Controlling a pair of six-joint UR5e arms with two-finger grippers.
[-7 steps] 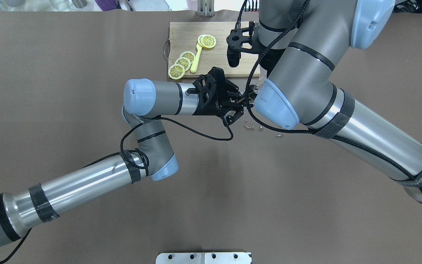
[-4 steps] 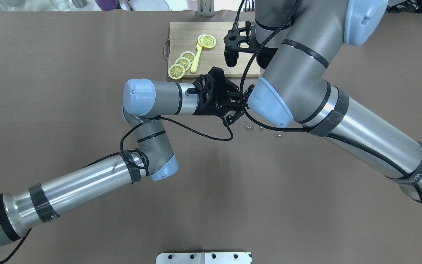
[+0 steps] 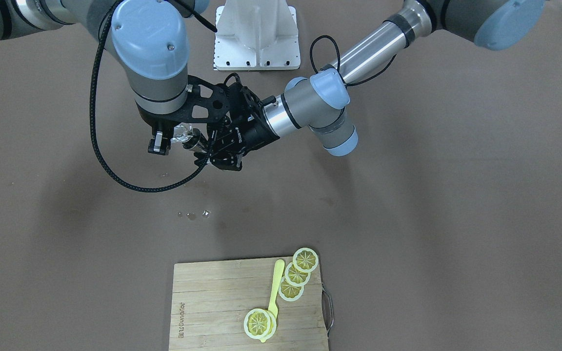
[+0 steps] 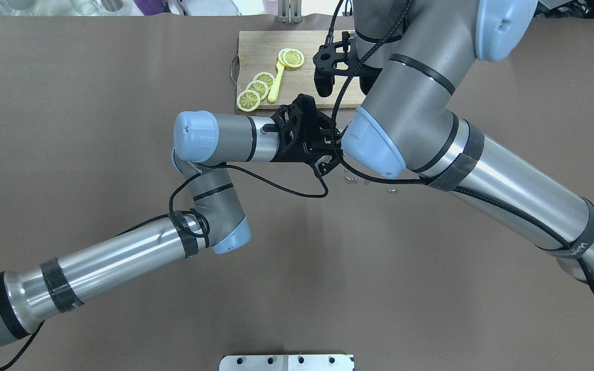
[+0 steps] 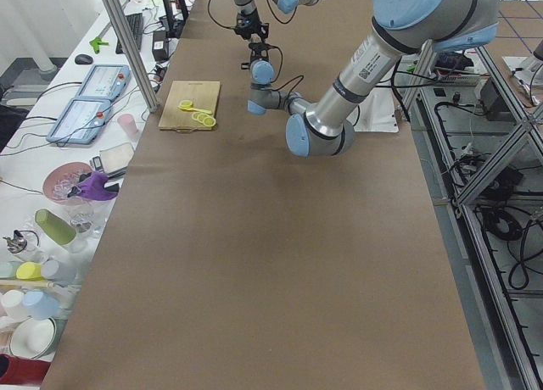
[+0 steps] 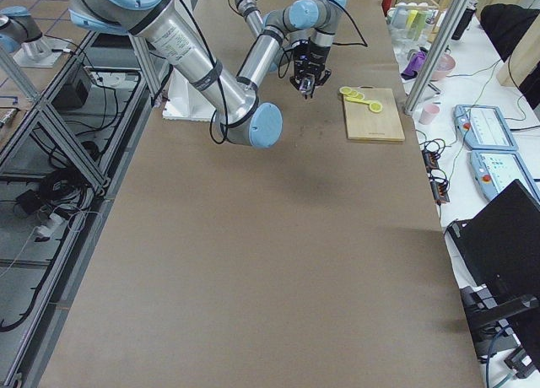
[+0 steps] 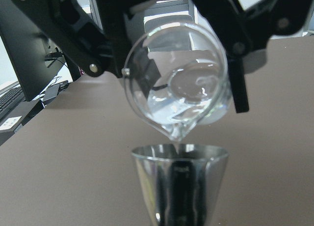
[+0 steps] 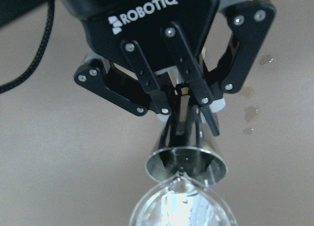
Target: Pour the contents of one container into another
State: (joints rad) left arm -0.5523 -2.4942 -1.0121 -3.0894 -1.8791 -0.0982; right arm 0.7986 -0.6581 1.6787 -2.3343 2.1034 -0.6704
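Note:
My right gripper (image 7: 171,64) is shut on a clear glass beaker (image 7: 176,83) that is tipped on its side. The beaker's spout hangs just above the rim of a small steel cone cup (image 7: 179,182). Clear liquid lies low in the beaker by the spout. My left gripper (image 8: 189,105) is shut on the steel cup (image 8: 186,162) by its narrow lower part and holds it upright above the table. In the front-facing view the beaker (image 3: 182,134) sits between the right gripper (image 3: 171,139) and the left gripper (image 3: 205,152). From overhead, the right arm's elbow hides both containers.
A wooden cutting board (image 3: 212,297) holds lemon slices (image 3: 296,274) and a yellow spoon (image 3: 276,285). A few clear drops (image 3: 193,214) lie on the brown table below the grippers. The white robot base plate (image 3: 256,34) stands at the back. Cups and bowls (image 5: 51,229) line a side bench.
The right arm's wrist and elbow have shifted left in the overhead view, and the elbow now covers the beaker that showed beside it earlier. The left arm has stayed still.

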